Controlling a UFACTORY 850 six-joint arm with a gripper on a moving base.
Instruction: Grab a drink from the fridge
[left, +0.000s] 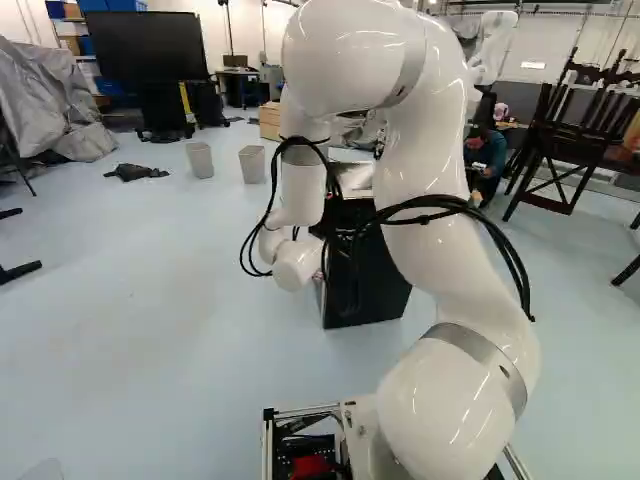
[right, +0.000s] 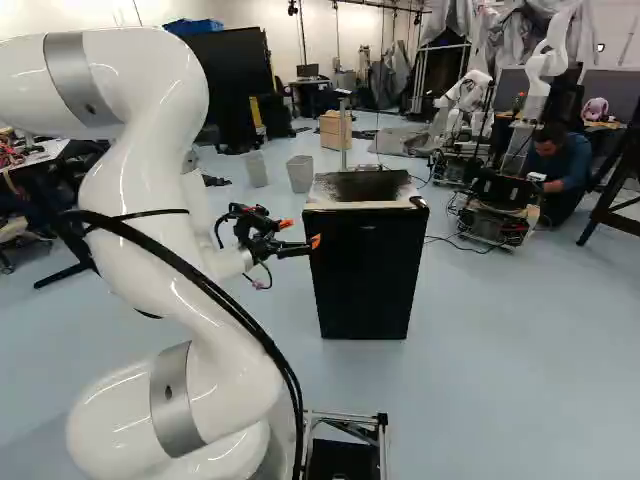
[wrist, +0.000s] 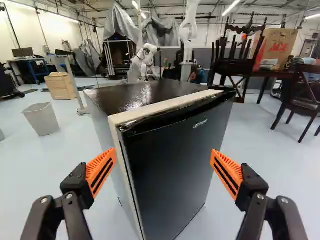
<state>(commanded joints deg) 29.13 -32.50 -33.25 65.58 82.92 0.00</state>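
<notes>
My gripper (wrist: 164, 157) was spread wide with the shut fridge (wrist: 145, 96) ahead of it, probably so I could pry its door (wrist: 172, 167) open; the drink was out of sight, likely inside

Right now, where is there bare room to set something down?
The top of the fridge looks bare, bordered in front by a pale strip. The gap between the open fingers of the gripper is free too. It's crowded beyond the fridge, toward the right of the right base view, around another robot.
</notes>
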